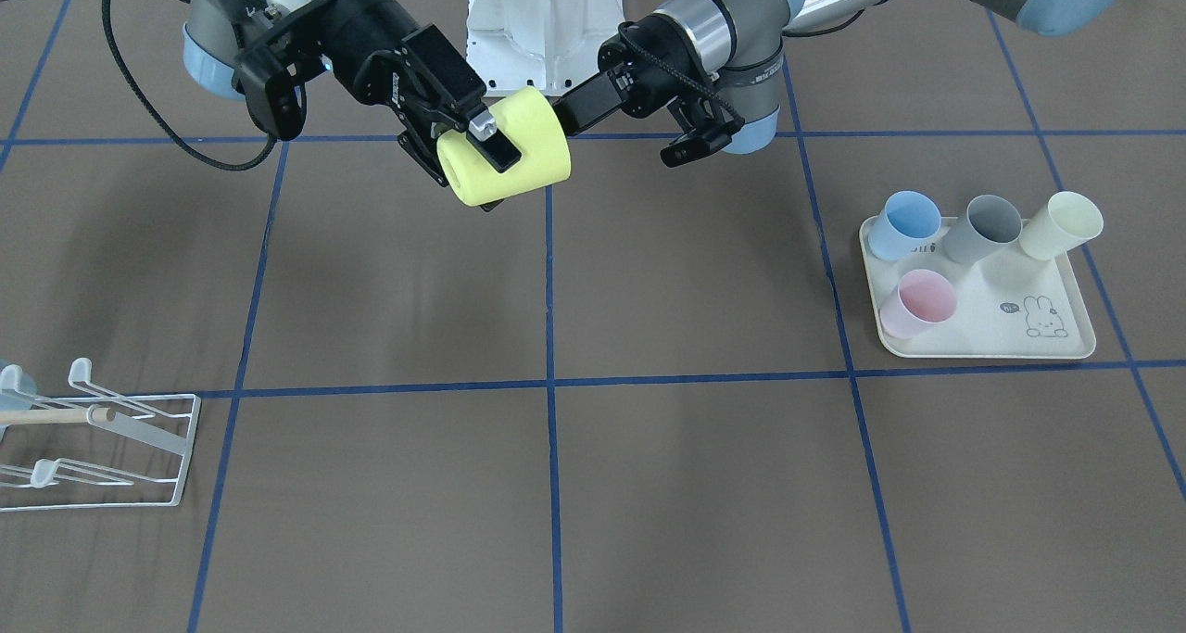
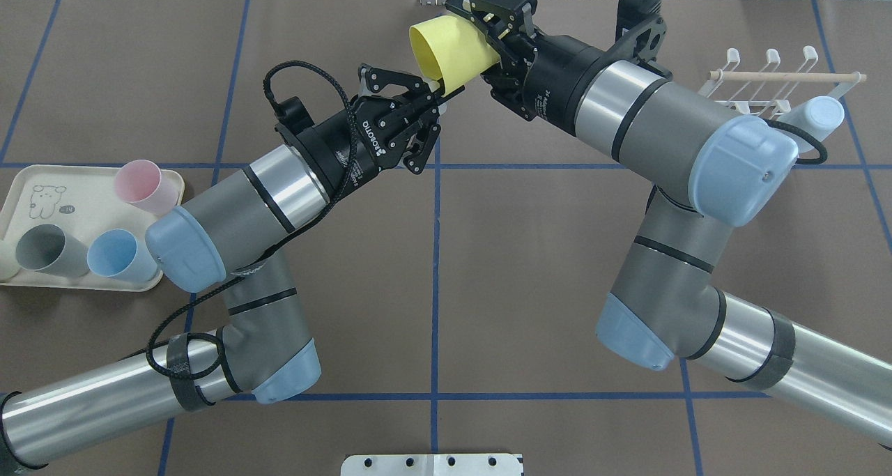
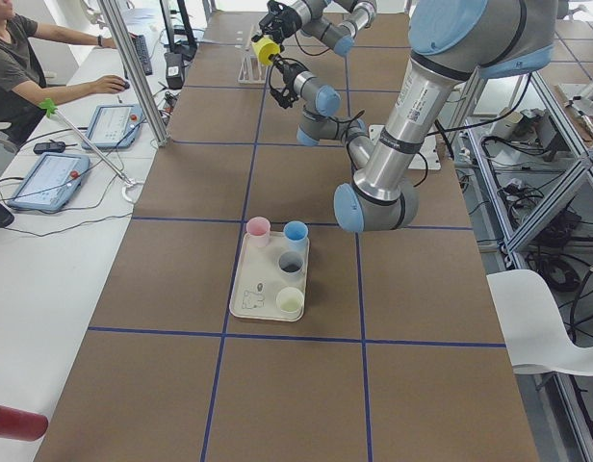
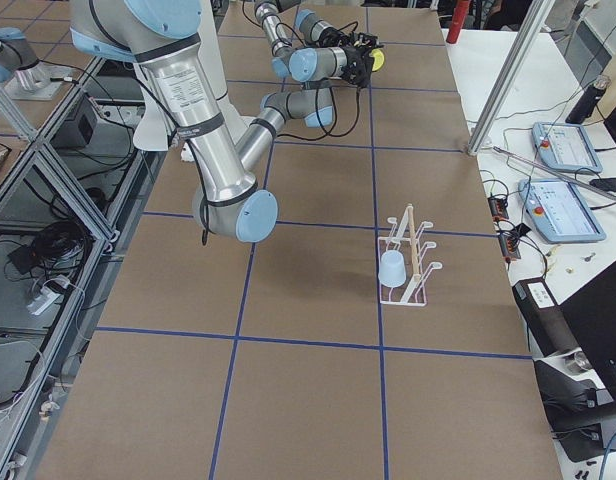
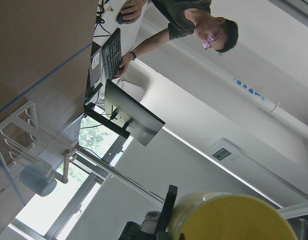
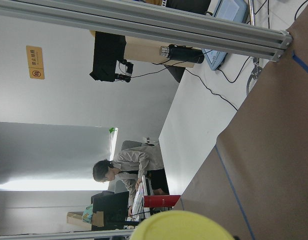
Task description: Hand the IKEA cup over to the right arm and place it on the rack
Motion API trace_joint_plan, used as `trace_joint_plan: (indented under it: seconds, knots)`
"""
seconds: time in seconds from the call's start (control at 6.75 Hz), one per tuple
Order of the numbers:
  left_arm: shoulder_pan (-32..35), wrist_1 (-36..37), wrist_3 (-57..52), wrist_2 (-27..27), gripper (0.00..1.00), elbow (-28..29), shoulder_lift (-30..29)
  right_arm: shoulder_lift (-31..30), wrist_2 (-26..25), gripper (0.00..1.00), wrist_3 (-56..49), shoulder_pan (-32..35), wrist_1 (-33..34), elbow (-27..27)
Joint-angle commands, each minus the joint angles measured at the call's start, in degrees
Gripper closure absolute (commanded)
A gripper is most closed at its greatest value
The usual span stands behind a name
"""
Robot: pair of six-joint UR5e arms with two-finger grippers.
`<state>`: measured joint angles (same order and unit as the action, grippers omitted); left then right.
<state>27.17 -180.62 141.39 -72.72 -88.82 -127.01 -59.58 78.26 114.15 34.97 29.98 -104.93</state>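
operator: where's the cup right now?

me: up in the air over the middle line of the table (image 1: 649, 290), lying sideways. my left gripper (image 1: 491, 174) is clamped across the wall of the yellow ikea cup (image 1: 528, 142), and its mouth points at my left gripper (image 1: 619, 135).

operator: and the right one?

me: jaws spread wide, gripping nothing. one finger (image 1: 579, 105) sits right by the cup, though, and i can't tell whether it's touching.

operator: what worries you from here?

me: swinging toward the rack (image 1: 139, 424), near the table's far right corner, before that finger is clear. it could catch and twist the cup in my grip. the wall looks smooth and thin, so a skewed hold may slip. a pale blue cup (image 2: 822, 113) already sits on the rack too. coming in tilted, i could knock it or shove the light wire frame.
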Motion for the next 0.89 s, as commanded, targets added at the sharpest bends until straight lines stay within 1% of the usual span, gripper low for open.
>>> trace_joint_plan:
  seconds: [0.0,0.44,0.59,0.74]
  knots:
    - [0.0,0.0,-0.2,0.0,0.0,0.0,0.0,0.0,0.1,1.0,-0.7,0.0,0.0,0.0]
    - [0.1,0.0,-0.3,-0.1,0.0,-0.8,0.3,0.0,0.1,1.0,-0.7,1.0,0.0,-0.2]
    - [0.3,0.0,-0.7,-0.6,0.0,-1.5,0.5,0.0,0.6,1.0,-0.2,3.5,0.0,-0.1]
    - [0.3,0.0,-3.8,-0.8,0.0,-2.4,0.8,-0.2,2.7,1.0,-0.2,6.7,0.0,-0.2]
